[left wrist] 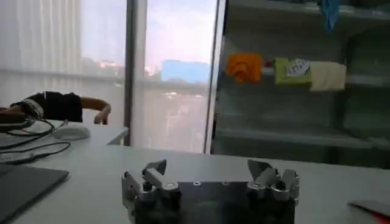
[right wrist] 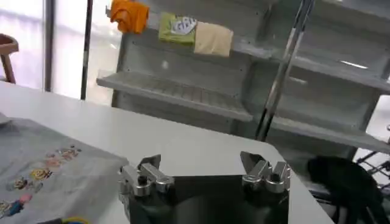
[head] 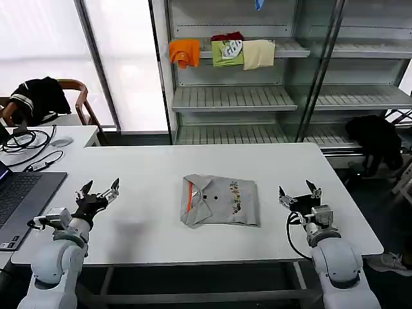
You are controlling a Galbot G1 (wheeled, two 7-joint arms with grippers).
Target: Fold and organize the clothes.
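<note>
The left claw (head: 99,188) and right claw (head: 300,191) hover wide apart over the near surface (head: 148,174), both empty. Between them lies the folded grey shirt (head: 220,201), collar leftward, slightly nearer the right claw.

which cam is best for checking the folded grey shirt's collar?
Head view: the whole folded grey shirt lies mid-table between the open left gripper and right gripper, orange collar lining visible. Right wrist view catches part of it with the chest print.

No readable text — not even on the shirt (head: 220,201) print.
</note>
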